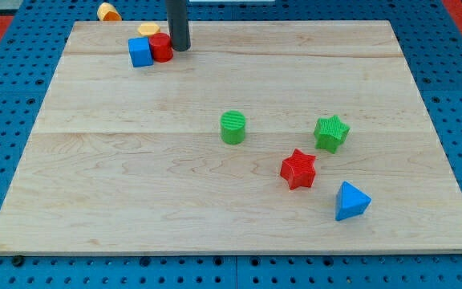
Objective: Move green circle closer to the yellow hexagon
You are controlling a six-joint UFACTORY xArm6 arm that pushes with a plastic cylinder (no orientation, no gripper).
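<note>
Eight blocks counted, rod tip at the table's top edge

Eight blocks are seen: two green, two red, two blue, one yellow hexagon (148, 30), and one orange-yellow piece off the board. The green circle (233, 127) stands upright near the table (119, 185) centre, showing no long axis. My tip (180, 48) is placed beside the red cylinder (162, 47) near the top-left corner; no hand is fitted.

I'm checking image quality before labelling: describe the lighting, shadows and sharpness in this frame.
Camera view: even, soft lighting with no glare on the wooden board; the green circle, red star and blue triangle cast only faint, short shadows; block edges are sharp; the rod is cropped at the view's top, my tip still clear.
</note>
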